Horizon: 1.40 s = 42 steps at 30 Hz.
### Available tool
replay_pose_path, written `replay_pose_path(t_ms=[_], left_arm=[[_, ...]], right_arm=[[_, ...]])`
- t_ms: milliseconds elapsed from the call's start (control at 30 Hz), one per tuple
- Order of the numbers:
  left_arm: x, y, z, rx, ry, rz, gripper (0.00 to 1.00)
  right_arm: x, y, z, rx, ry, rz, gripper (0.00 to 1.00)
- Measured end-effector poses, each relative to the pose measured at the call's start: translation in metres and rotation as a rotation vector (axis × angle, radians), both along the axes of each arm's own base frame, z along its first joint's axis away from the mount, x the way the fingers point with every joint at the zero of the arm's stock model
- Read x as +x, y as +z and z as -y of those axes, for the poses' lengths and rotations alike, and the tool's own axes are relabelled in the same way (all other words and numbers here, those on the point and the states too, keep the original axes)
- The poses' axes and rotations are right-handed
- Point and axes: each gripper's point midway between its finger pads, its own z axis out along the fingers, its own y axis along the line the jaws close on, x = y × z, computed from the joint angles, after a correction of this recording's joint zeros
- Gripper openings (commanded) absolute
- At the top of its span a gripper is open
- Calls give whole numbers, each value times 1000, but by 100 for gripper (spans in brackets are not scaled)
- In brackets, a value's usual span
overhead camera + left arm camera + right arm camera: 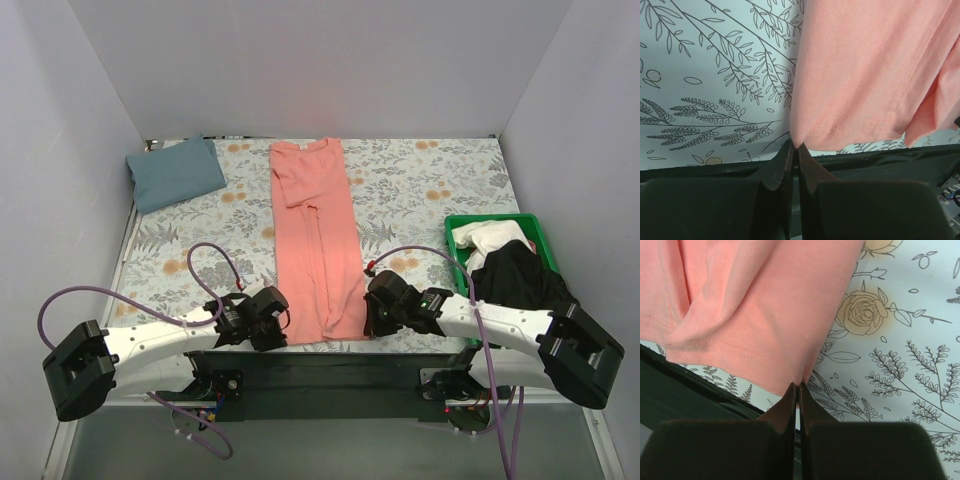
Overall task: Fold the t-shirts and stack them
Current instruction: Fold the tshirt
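Observation:
A coral-pink t-shirt (317,235) lies as a long narrow strip down the middle of the floral cloth, collar at the far end. My left gripper (283,322) is shut on the near left hem corner of that pink t-shirt (865,75); the pinch (796,146) shows in the left wrist view. My right gripper (368,318) is shut on the near right hem corner of the pink t-shirt (755,305), its fingertips (799,386) nipping the fabric. A folded slate blue-grey t-shirt (175,173) rests at the far left.
The grey floral-print cloth (420,190) covers the table. A green bin (457,228) at the right holds white and black garments. White walls close in on three sides. A black bar (320,362) runs along the near table edge.

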Motion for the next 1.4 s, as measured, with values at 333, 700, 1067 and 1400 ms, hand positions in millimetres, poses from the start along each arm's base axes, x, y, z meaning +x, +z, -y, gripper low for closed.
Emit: replay_pose_path(t_ms=[333, 700, 1067, 1400], left_arm=[[-1, 0, -7, 3, 21, 14, 0], [1, 3, -5, -1, 6, 40, 0], [30, 31, 19, -102, 4, 198, 0], [72, 68, 29, -134, 69, 407, 0]], right_arm=[[2, -1, 12, -22, -48, 13, 1], [2, 1, 22, -53, -63, 25, 1], [16, 25, 28, -75, -80, 112, 1], [68, 69, 15, -78, -132, 292, 1]])
